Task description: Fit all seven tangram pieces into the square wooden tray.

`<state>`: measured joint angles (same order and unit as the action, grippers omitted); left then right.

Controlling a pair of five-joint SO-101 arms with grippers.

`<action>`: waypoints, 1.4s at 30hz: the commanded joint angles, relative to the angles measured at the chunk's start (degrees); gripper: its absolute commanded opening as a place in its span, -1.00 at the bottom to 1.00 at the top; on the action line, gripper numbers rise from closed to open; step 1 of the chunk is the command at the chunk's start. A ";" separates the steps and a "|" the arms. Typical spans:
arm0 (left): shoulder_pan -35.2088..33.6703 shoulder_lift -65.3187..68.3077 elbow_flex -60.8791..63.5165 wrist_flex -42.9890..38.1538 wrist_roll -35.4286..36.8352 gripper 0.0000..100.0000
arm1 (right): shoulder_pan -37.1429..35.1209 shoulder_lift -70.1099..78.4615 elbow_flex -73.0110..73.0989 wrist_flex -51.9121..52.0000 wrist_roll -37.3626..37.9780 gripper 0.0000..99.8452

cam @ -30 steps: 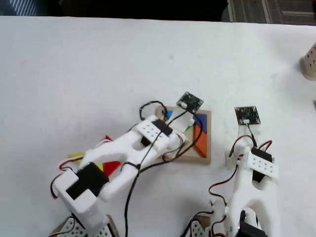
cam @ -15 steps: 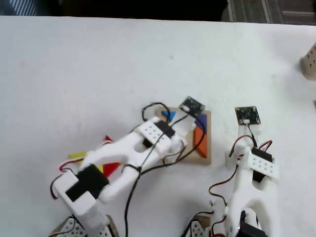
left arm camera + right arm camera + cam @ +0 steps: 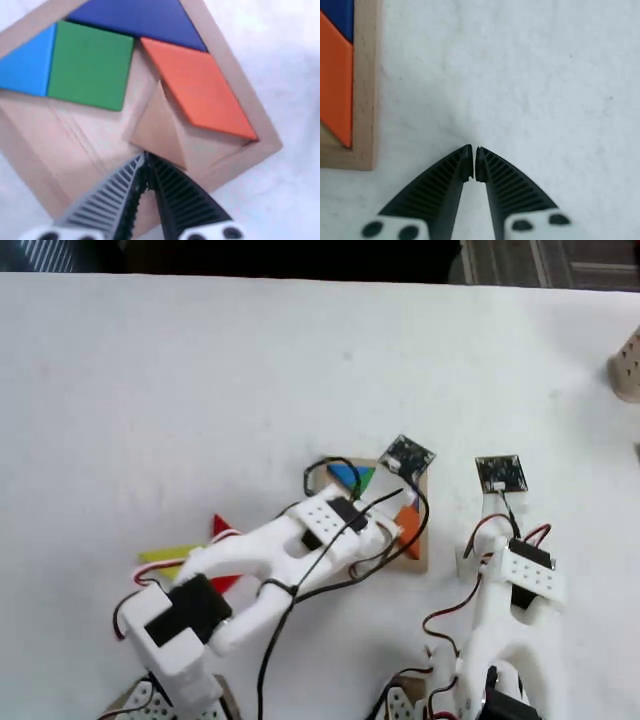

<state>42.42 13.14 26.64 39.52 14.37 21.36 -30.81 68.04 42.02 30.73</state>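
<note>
The square wooden tray (image 3: 422,550) lies at mid-table under my left arm (image 3: 300,545). In the left wrist view the tray (image 3: 60,145) holds a light blue triangle (image 3: 27,62), a green square (image 3: 90,65), a dark blue triangle (image 3: 140,17) and an orange parallelogram (image 3: 200,90). My left gripper (image 3: 146,162) is shut and holds nothing, low at a plain wooden triangle beside the orange piece. A red triangle (image 3: 220,529) and a yellow piece (image 3: 165,555) lie on the table left of the tray, partly under the arm. My right gripper (image 3: 474,162) is shut over bare table, just right of the tray's corner (image 3: 367,100).
The right arm (image 3: 520,585) stands right of the tray. A beige perforated object (image 3: 628,365) sits at the table's right edge. The far half of the white table is open.
My left arm has shifted slightly to the right over the tray, showing more of the blue and green pieces at its far left. The right arm has kept still.
</note>
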 commanded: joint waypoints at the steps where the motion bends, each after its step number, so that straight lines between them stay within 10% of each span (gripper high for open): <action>1: 0.84 -0.31 -1.41 -4.57 2.20 -0.95 | -0.48 -2.15 -0.35 0.66 0.53 -0.96; 17: 0.75 -0.31 -1.93 -6.77 2.29 -0.95 | -0.48 -2.15 -0.35 0.66 0.53 -0.96; 30: 0.92 -13.76 -1.32 12.04 1.58 -0.95 | -0.48 -2.15 -0.35 0.66 0.53 -0.96; 42: -18.24 -26.33 -0.70 27.16 -18.29 -0.95 | -0.48 -2.15 -0.35 0.66 0.53 -0.96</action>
<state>29.32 -8.22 26.64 63.96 -0.04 21.36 -30.81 68.04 42.02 30.73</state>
